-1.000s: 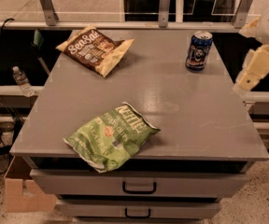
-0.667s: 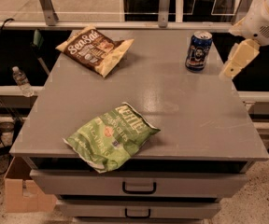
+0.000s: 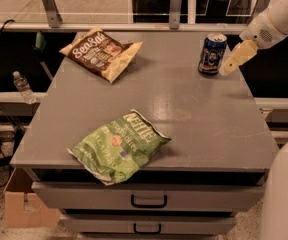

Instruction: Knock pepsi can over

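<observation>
On a grey table (image 3: 194,124), a dark-blue can (image 3: 212,54) with silver top stands at one o'clock, the pale-yellow gripper (image 3: 236,59) just beside it at two. A brown-and-yellow chip bag (image 3: 100,52) lies at eleven o'clock, a green chip bag (image 3: 118,145) at six.

grey table (image 3: 204,129) with drawers (image 3: 149,200) below its front edge. on its top: a brown chip bag (image 3: 100,53), flat at the far left; a green chip bag (image 3: 119,146), flat at the front, one corner overhanging the edge; the pepsi can (image 3: 212,54), upright at the far right. the gripper (image 3: 236,60) hangs just beside the can, at the table's right edge.
</observation>
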### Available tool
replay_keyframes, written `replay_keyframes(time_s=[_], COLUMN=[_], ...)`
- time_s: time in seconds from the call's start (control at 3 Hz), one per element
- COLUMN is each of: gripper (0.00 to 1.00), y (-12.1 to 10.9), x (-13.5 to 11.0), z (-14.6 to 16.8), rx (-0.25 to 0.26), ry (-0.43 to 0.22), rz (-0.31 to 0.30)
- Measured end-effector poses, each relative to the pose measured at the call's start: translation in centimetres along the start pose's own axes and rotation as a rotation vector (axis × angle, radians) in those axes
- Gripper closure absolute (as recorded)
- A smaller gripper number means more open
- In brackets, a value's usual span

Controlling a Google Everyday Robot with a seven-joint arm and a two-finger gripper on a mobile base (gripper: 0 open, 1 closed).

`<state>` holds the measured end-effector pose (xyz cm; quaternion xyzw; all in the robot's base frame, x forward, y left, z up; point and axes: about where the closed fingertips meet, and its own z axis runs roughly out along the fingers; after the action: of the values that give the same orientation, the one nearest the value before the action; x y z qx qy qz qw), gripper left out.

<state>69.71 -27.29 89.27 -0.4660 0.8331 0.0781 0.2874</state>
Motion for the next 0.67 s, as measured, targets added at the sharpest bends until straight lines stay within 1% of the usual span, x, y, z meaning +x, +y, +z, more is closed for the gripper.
replay_keyframes(time_s=[0.33,0.67], gripper=[0.0,0.0], y=[-0.1,2.0], x=[-0.6,-1.5], z=[0.9,1.4], rx=[-0.029,-0.107], ry=[-0.058,-0.126], rz=[0.051,0.068])
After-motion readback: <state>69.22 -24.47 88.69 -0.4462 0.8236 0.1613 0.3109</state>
